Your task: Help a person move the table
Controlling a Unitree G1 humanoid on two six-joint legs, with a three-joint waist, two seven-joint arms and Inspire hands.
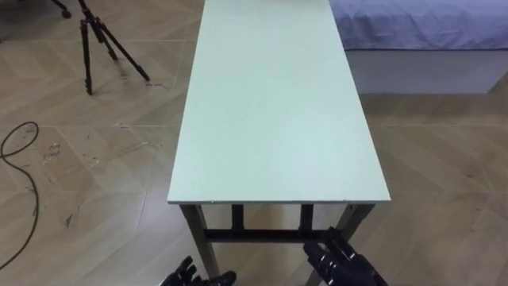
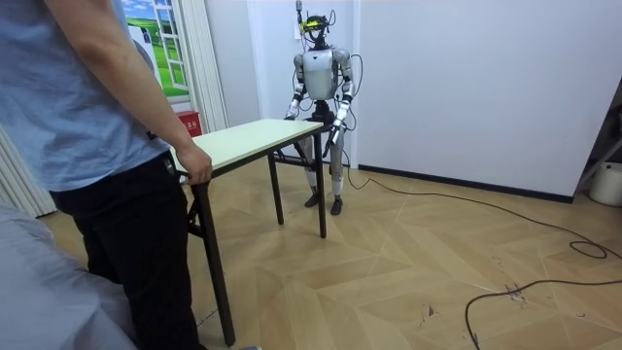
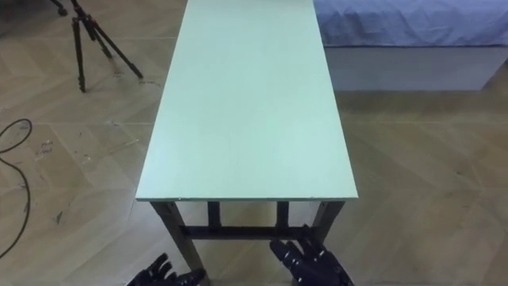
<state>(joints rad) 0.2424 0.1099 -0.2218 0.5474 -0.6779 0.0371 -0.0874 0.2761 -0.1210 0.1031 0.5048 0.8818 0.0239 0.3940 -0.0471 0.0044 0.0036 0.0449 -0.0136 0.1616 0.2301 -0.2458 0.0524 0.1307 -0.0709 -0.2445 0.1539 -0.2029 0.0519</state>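
Low at 7 o'clock in the eye views: left robot hand [image 1: 193,275], fingers loosely spread, holding nothing, below the desk's near edge. Right robot hand [image 1: 337,260] at 5 o'clock, fingers spread, tips close to the dark frame by the near right leg; contact unclear. Desk [image 1: 278,119], pale green top, runs lengthwise from the robot toward 12 o'clock, on wood floor [image 1: 444,175]. Tripod [image 1: 99,40] at 11, bed [image 1: 421,24] at 1. Room view: person [image 2: 97,117] at the far end, person's hand [image 2: 197,165] gripping the desk's edge.
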